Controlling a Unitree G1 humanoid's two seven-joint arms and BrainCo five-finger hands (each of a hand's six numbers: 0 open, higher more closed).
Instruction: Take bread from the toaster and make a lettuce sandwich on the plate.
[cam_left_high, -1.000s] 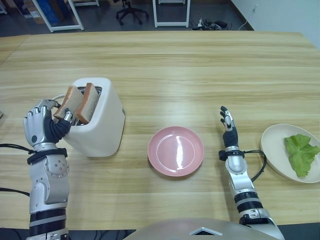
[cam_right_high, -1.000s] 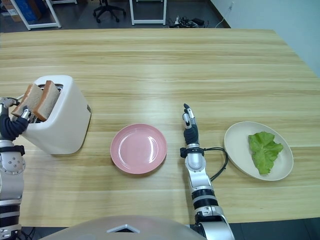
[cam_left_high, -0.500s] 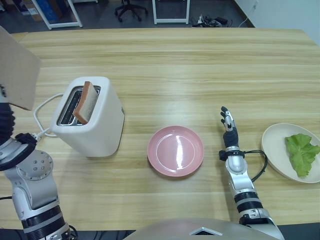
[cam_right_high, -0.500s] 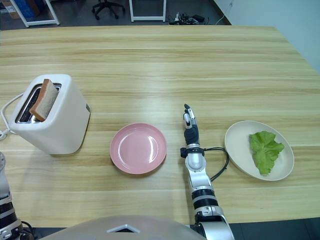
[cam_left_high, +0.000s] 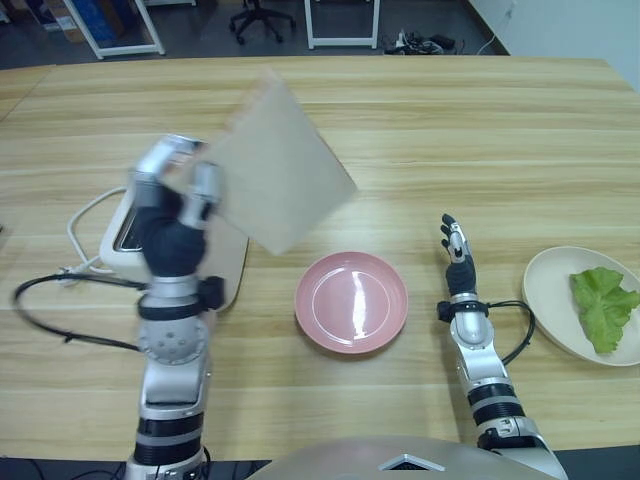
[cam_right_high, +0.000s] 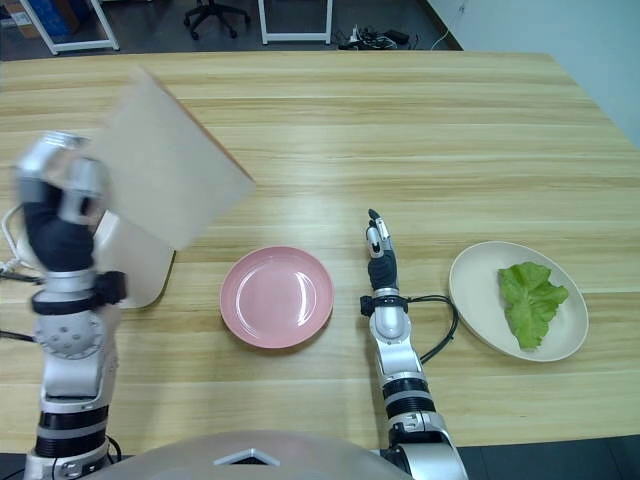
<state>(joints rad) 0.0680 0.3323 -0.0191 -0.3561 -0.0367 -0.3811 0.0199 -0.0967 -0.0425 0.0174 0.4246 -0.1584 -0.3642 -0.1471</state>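
Left fingers (cam_left_high: 203, 190) pinch the edge of a bread slice (cam_left_high: 280, 160), and the left hand (cam_left_high: 172, 225) has it up in the air, tilted, in front of the toaster (cam_right_high: 140, 268) and up-left of the pink plate (cam_left_high: 351, 302). The right hand (cam_left_high: 457, 255) is held above the table (cam_left_high: 400, 130), fingers straight and pressed together, between the pink plate and the beige plate (cam_left_high: 545, 300) holding lettuce (cam_left_high: 602, 305).

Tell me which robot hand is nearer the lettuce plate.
Right. The right robot hand sits just left of the lettuce plate; the left robot hand is far across, beyond the pink plate, raised by the toaster holding a bread slice.
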